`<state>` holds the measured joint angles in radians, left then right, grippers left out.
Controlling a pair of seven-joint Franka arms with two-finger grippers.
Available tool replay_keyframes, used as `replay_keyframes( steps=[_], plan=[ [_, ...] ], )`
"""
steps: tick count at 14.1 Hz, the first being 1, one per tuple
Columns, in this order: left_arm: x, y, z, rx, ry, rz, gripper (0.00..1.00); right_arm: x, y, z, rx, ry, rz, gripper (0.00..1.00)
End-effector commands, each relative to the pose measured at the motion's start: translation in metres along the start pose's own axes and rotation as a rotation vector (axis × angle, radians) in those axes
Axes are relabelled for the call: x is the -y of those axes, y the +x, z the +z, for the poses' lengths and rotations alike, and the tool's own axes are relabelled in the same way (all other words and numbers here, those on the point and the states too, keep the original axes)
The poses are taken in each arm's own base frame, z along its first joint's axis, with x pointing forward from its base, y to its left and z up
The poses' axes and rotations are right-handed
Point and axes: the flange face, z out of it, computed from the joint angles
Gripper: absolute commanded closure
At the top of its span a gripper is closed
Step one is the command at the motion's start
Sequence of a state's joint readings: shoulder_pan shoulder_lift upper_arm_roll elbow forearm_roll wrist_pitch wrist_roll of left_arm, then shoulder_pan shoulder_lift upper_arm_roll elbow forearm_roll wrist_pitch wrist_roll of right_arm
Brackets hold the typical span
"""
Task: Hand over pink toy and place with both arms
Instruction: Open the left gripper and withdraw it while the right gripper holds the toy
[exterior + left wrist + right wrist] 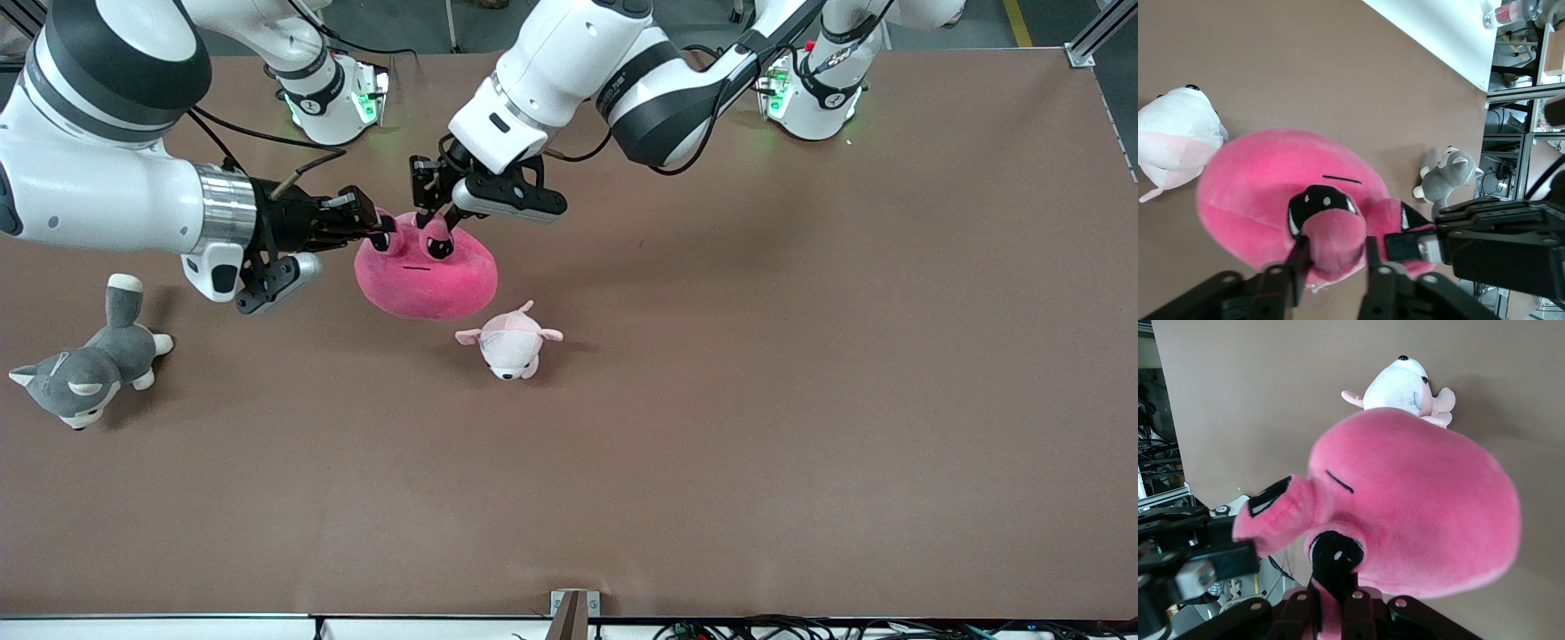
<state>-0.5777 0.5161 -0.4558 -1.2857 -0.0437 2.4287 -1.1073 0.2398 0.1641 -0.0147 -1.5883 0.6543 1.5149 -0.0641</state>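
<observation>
Front view: large round hot-pink plush blob [427, 277] is held up over the brown worktop [756, 400], both hands on it at once. Left hand [433, 225] is opening around one black-eyed bump; left wrist view shows its fingers [1300, 261] spread apart around that bump. Right hand [380, 233] is closed on the neighbouring bump. Small pale pink-and-white plush animal [509, 342] lies just nearer the camera. Grey-and-white plush dog [84, 369] lies toward the right arm's end.
</observation>
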Motion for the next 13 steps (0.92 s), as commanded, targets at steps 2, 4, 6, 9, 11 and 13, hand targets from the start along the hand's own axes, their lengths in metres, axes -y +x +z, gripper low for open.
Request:
replay_keyframes(
  steps=[2,4,6,9,11,13],
  plan=[
    [-0.004,0.002,-0.031,-0.003,0.07,-0.005,0.0,-0.019,-0.01,-0.016,0.039,0.027,0.035,1.0],
    [0.009,0.028,-0.066,-0.038,0.149,-0.027,0.0,-0.041,-0.017,-0.032,0.052,0.047,0.058,1.0],
    [0.029,0.054,-0.102,-0.067,0.258,-0.05,0.0,-0.071,-0.024,-0.053,0.04,0.061,0.056,1.0],
    [0.073,0.1,-0.152,-0.112,0.444,-0.083,0.0,-0.142,-0.027,-0.082,-0.013,0.093,0.136,1.0],
    [0.111,0.131,-0.178,-0.09,0.582,-0.036,0.0,-0.184,-0.019,-0.086,-0.023,0.116,0.197,1.0],
    [0.144,0.164,-0.204,-0.059,0.647,0.058,0.0,-0.221,0.0,-0.09,-0.034,0.126,0.193,1.0]
  ],
)
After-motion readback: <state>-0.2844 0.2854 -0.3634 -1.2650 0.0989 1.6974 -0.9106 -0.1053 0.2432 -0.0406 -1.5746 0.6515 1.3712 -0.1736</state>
